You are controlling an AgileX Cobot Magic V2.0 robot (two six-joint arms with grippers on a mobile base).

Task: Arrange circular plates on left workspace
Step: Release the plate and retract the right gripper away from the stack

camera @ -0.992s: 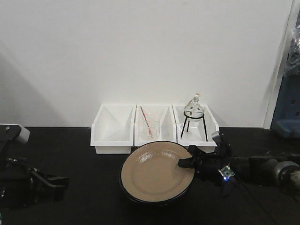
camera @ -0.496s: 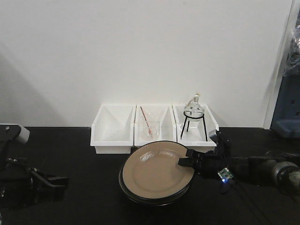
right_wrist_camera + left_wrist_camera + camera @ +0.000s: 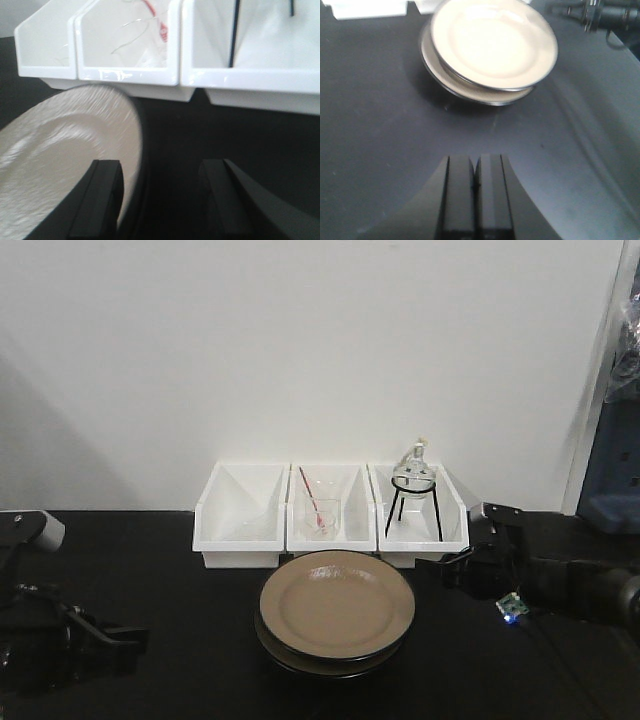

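Note:
Two round tan plates with dark rims lie stacked on the black benchtop (image 3: pixel 180 600), in front of the white bins. The top plate (image 3: pixel 337 604) rests flat on the lower plate (image 3: pixel 330 660), shifted slightly off it. In the left wrist view the top plate (image 3: pixel 492 42) overlaps the lower plate (image 3: pixel 470 89). My right gripper (image 3: pixel 445 570) is open and empty, just right of the stack. In its wrist view the top plate (image 3: pixel 60 150) lies behind the left finger of the right gripper (image 3: pixel 162 187). My left gripper (image 3: pixel 125 640) is shut and empty at the front left, far from the plates; its wrist view shows the left gripper (image 3: pixel 476 172) closed.
Three white bins stand in a row at the back: an empty left bin (image 3: pixel 240 515), a middle bin (image 3: pixel 322 515) holding a glass beaker, and a right bin (image 3: pixel 415 510) holding a round flask on a black tripod. A blue object (image 3: pixel 612 480) stands at the far right.
My right gripper has let go of the top plate's right rim and pulled back to the right. The plate, tilted before, now lies flat on the lower plate. The left arm has stayed put.

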